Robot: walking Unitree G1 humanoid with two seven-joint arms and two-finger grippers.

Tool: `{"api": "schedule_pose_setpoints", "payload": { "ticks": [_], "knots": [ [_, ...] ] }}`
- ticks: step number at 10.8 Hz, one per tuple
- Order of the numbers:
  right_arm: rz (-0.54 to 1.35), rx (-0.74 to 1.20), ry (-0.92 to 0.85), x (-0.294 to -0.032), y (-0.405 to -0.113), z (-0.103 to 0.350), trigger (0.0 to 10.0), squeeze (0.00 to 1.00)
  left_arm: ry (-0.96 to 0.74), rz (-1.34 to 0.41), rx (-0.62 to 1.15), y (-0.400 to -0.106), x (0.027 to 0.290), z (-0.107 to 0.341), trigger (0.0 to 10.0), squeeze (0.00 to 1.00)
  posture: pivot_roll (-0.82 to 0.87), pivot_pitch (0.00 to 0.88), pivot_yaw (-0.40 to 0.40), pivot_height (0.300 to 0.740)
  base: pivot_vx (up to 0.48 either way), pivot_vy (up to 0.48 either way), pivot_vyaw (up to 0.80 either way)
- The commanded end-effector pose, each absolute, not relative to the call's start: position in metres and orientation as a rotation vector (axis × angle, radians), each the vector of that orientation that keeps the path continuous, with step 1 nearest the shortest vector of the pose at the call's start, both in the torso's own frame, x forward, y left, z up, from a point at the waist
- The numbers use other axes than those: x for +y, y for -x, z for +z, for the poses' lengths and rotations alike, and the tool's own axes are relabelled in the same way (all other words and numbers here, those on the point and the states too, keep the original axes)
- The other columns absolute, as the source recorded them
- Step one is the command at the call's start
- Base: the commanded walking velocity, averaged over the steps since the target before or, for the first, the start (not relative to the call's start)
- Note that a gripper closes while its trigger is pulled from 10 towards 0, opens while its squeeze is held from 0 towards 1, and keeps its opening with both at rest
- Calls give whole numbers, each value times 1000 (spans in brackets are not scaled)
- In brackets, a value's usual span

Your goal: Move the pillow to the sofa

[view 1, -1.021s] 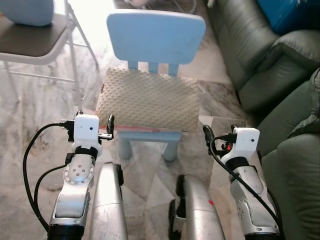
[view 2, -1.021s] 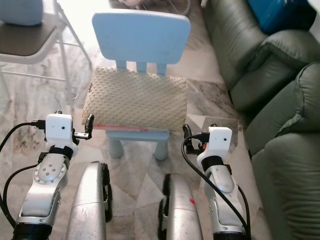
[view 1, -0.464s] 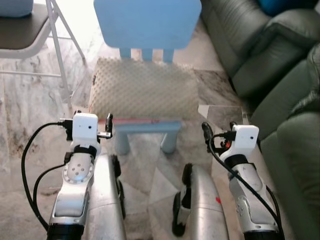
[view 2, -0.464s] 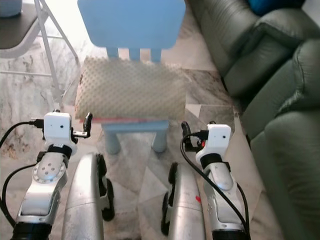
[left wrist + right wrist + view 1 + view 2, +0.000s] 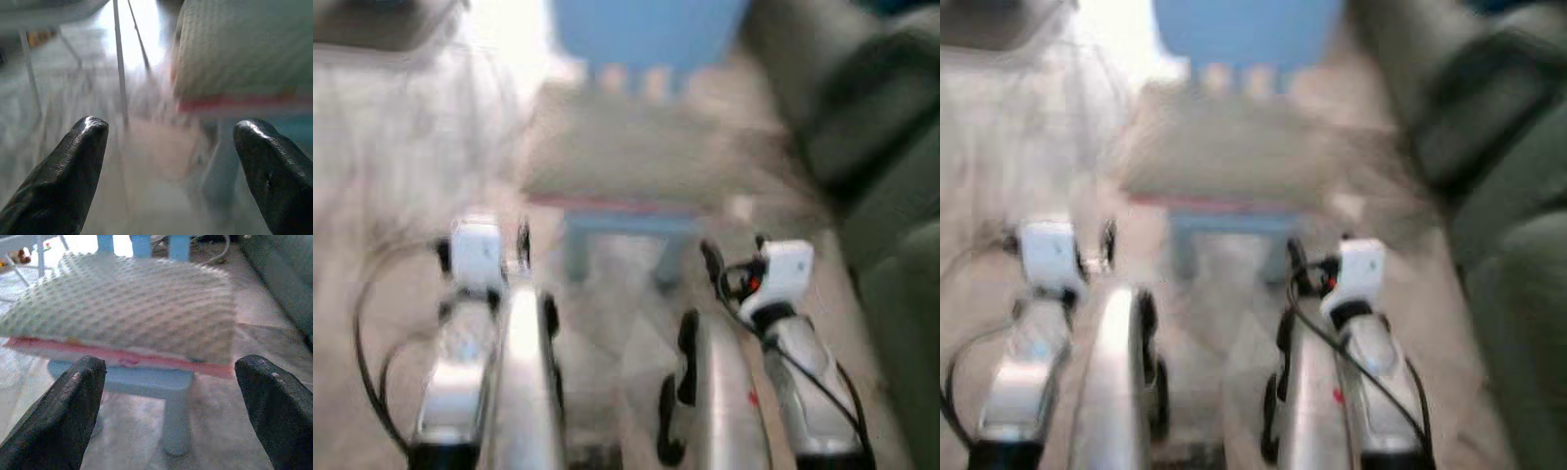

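Both eye views are blurred by motion. A beige bumpy pillow (image 5: pixel 636 147) with a pink lower edge lies on the seat of a small blue chair (image 5: pixel 651 29) straight ahead. My left gripper (image 5: pixel 524 243) is held low, just short of the pillow's left corner, open and holding nothing. My right gripper (image 5: pixel 710 262) is at the same height on the other side, also open and holding nothing. In the right wrist view the pillow (image 5: pixel 127 303) lies a short way beyond the open gripper (image 5: pixel 171 363). The left wrist view catches the pillow's end (image 5: pixel 244 49) past the open gripper (image 5: pixel 171 126). A dark green sofa (image 5: pixel 862 117) stands to the right.
A metal folding chair (image 5: pixel 382 20) stands at the far left, its thin legs (image 5: pixel 120 58) close to the pillow's left end. The floor (image 5: pixel 401 157) is pale marble. The blue chair's legs (image 5: pixel 176 426) stand under the pillow's front edge.
The whole picture has shifted and blurred, so the camera is moving; the chair and pillow now sit a little further right. Both arms have moved lower, grippers still open.
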State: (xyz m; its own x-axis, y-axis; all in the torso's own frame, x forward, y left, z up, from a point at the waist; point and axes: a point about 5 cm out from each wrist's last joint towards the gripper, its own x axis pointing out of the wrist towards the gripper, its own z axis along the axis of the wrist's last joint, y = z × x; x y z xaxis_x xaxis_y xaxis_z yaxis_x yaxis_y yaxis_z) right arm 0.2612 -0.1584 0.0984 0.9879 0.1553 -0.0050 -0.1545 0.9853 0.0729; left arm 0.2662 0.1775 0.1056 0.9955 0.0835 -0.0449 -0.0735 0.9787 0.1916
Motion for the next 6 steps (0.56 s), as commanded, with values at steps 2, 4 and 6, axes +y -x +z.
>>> {"api": "schedule_pose_setpoints", "payload": {
  "ticks": [2,4,6],
  "knots": [
    [144,16,-92,-162,-258,97,10000,0,-199,79,28,-269,177,113,10000,0,-21,296,-63,533,0,0,0],
    [146,16,-93,-161,-258,97,10000,0,-199,77,27,-269,176,113,10000,0,-21,296,-63,533,0,0,0],
    [158,16,-92,-160,-260,97,10000,0,-199,71,23,-271,175,114,10000,0,-19,294,-63,533,0,0,0]
  ]
}}
